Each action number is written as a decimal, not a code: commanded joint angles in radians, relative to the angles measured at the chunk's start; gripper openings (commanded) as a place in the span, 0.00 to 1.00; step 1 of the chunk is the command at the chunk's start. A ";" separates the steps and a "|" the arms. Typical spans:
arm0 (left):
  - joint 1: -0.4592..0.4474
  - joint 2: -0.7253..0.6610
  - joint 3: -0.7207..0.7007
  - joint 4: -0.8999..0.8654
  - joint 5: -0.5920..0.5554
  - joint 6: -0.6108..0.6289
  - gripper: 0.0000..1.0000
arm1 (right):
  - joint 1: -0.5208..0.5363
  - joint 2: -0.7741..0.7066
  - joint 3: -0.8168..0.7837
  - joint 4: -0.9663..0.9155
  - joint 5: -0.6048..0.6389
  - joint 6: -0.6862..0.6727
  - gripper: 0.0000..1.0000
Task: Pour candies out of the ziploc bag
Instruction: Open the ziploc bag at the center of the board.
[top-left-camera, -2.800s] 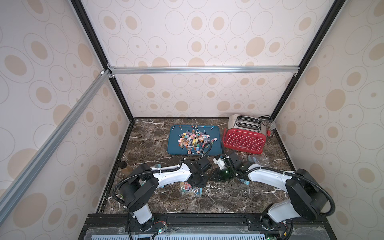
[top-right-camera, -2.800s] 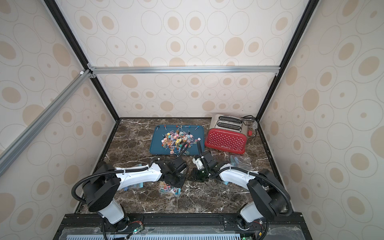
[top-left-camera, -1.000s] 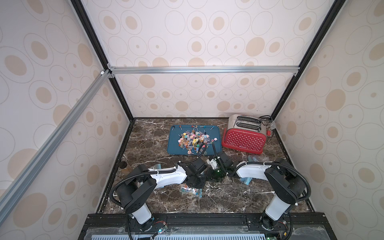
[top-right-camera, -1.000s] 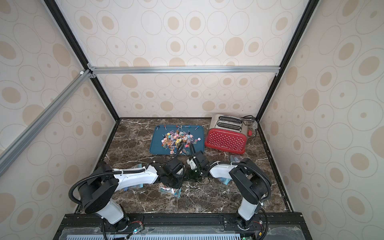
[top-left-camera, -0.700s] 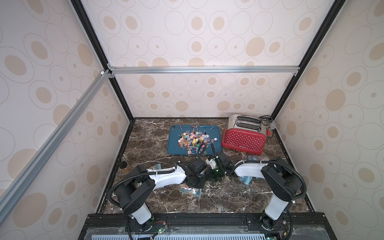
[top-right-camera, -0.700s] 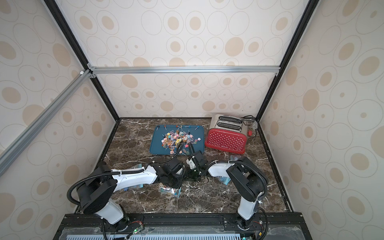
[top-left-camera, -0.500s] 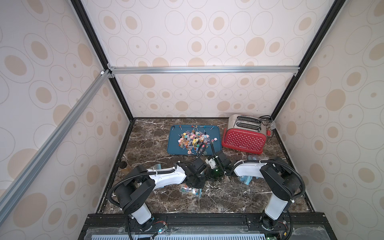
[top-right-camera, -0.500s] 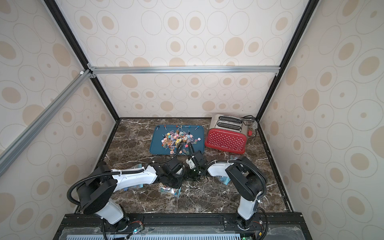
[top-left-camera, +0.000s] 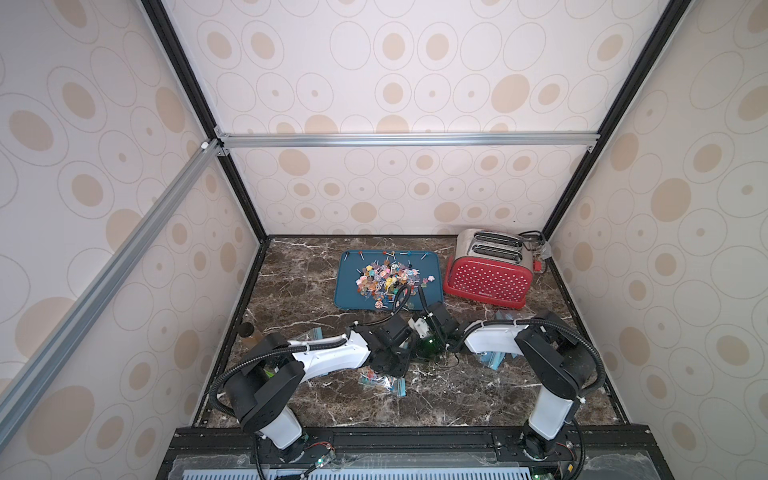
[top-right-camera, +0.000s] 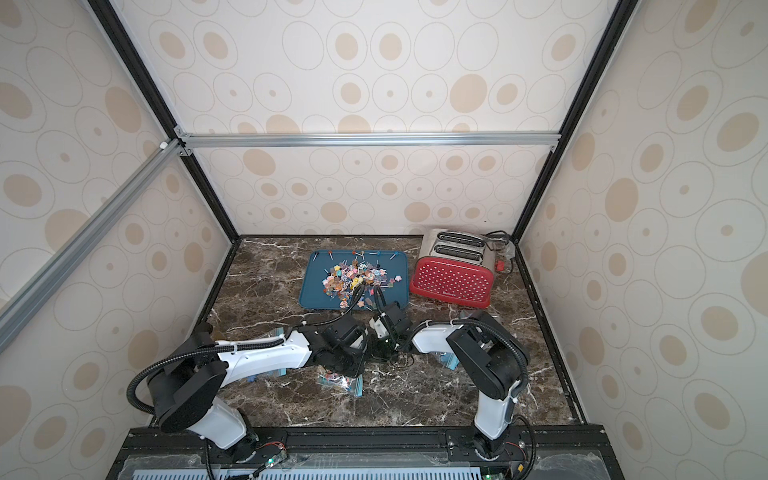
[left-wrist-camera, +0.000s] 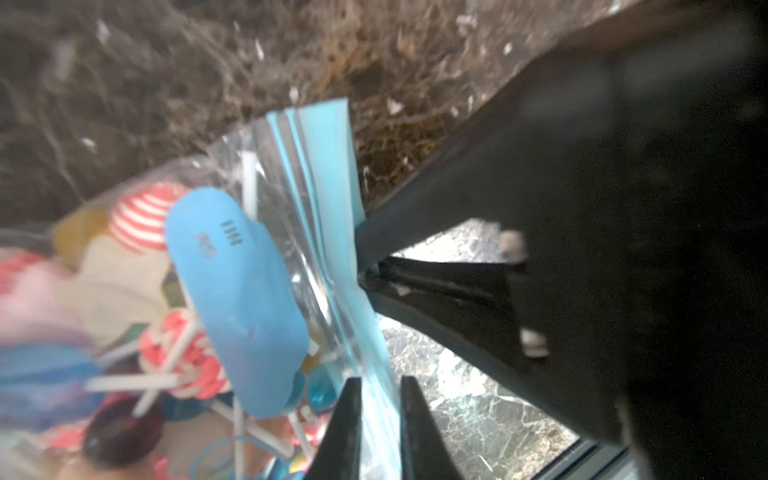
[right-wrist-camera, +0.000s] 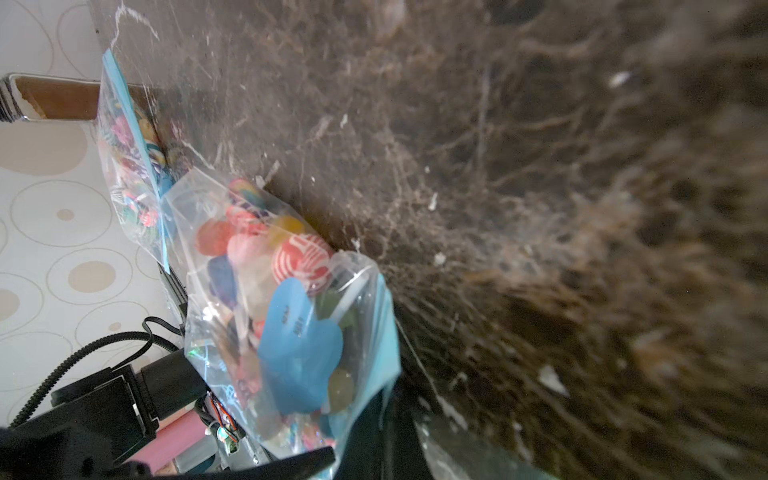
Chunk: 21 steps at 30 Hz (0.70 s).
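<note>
A clear ziploc bag (left-wrist-camera: 266, 174) with a blue zip strip lies on the marble table, in both top views (top-left-camera: 382, 380) (top-right-camera: 340, 382) just ahead of the two wrists. It holds candies (left-wrist-camera: 174, 357) (right-wrist-camera: 299, 257), small lollipops on white sticks. My right gripper (right-wrist-camera: 388, 399) is shut on the bag's blue strip, and its black fingers (left-wrist-camera: 415, 232) pinch that strip in the left wrist view. My left gripper (left-wrist-camera: 376, 380) stands narrowly open, with the same strip running between its jaws. More candies (top-left-camera: 386, 282) lie heaped on a blue tray (top-left-camera: 347, 266).
A red toaster (top-left-camera: 488, 278) stands at the back right beside the tray. A second bag with sweets (right-wrist-camera: 129, 158) lies near the left wall (top-left-camera: 311, 332). More clear bags (top-left-camera: 494, 359) lie under the right arm. Both arms reach low over the table's middle.
The right gripper has closed onto the bag's blue strip. The left gripper's jaws have parted slightly. The right arm has drawn in towards the centre.
</note>
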 joint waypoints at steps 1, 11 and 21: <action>0.007 -0.025 0.029 -0.042 -0.017 0.008 0.23 | 0.009 0.010 -0.003 0.003 0.017 0.002 0.00; 0.008 0.017 0.035 0.002 -0.017 -0.004 0.25 | 0.009 -0.014 -0.028 0.038 -0.005 -0.006 0.00; 0.011 0.023 0.046 0.024 -0.029 -0.017 0.37 | 0.010 -0.055 -0.070 0.098 -0.042 -0.025 0.00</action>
